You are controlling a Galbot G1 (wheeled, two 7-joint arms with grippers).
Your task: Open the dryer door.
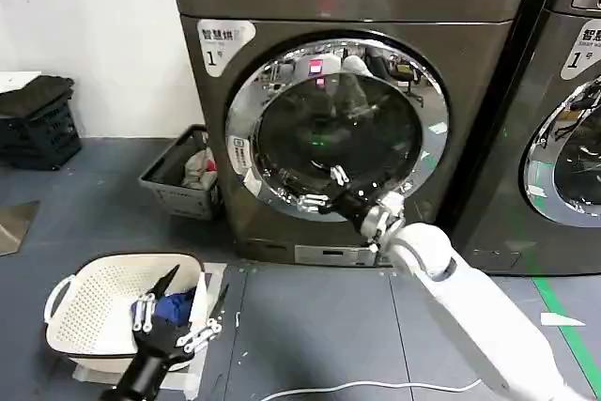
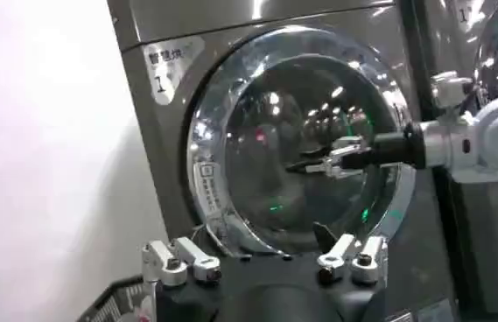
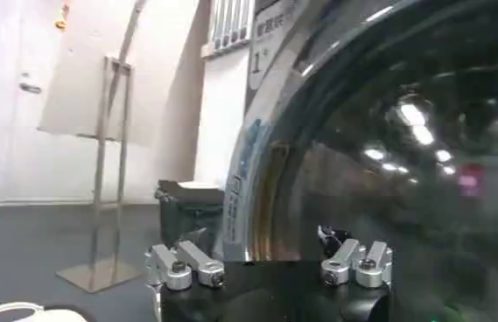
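Head view shows my open right gripper (image 1: 324, 187) at the shiny round dryer door (image 1: 282, 91), left gripper (image 1: 178, 312) open over a white basket (image 1: 80, 302).

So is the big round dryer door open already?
No, the dryer door sits shut flat against the machine, with the right gripper at its lower rim.

Right claw (image 1: 324, 187) before dryer door (image 1: 413, 77), perhaps touching; basket (image 1: 89, 302) front-left.

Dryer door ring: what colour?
Shiny chrome around dark tinted glass on the dryer door; the head view shows it best.
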